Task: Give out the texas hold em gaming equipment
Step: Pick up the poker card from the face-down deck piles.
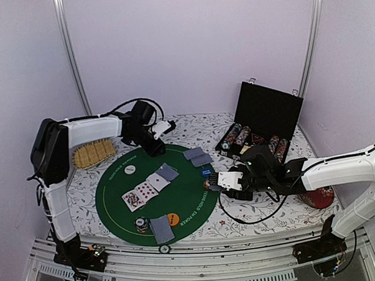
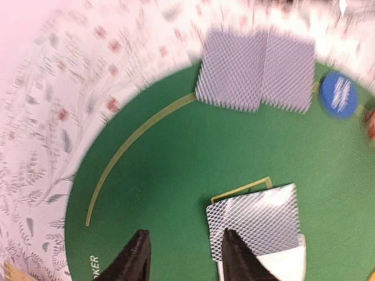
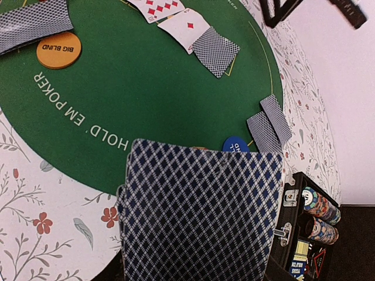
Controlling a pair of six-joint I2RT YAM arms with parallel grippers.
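Left gripper: fingers apart, only bare green mat between them, nothing clamped.

Right gripper: fingertips hidden behind the card pack in the right wrist view. Pack raised off the table directly in front of that camera, so judged clamped on the pack.

Task items as placed from the left gripper:
- Face-down card: just outside the finger on the right of the left wrist view, touching or nearly touching it, lying over a white-faced card. Not between the fingers. Long axis not readable, lower edge partly hidden by the finger.
- Face-down pair: well ahead of the fingertips at the far rim of the mat, side by side, each long axis pointing away from the gripper.
- Blue chip: ahead and to the right, just beside the pair.

Task items as placed from the right gripper:
- Blue chip just past the top edge of the pack.
- Pair beyond the chip, to the right.
- Orange chip far ahead, to the left.

Deciding relation for the next move, as a judgement: cards for further dealing in the right gripper, ahead and to the right of the left gripper, beyond the blue chip and outside the left wrist view.
- Turn the left gripper toward the pack before closing.
- Avoid closing in the present pose: risk of dragging the face-down card beside the finger.
- Left wrist view blurred; confirm clearances in the top view.
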